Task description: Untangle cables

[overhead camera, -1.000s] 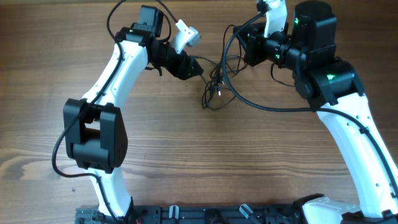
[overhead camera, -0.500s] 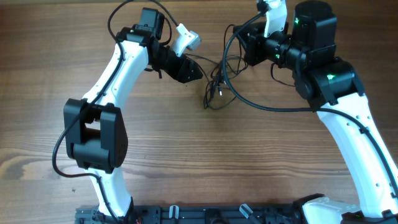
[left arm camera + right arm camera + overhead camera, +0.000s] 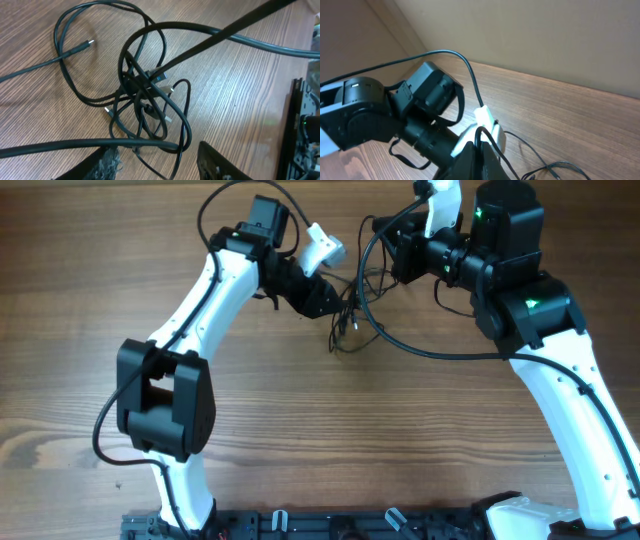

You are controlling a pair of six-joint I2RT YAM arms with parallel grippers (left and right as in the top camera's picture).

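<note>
Presently the tangle of thin black cables [image 3: 350,320] hangs in the air just ahead of the left hand [image 3: 330,302], half spread and empty, nearer than the closed right hand [image 3: 395,258], which holds it up.

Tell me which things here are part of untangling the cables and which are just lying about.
Job: tangle of thin black cables; left tool, open at the tangle; right tool, shut.
Not the job: thick arm cables; wooden table; black rail at the near edge.
</note>
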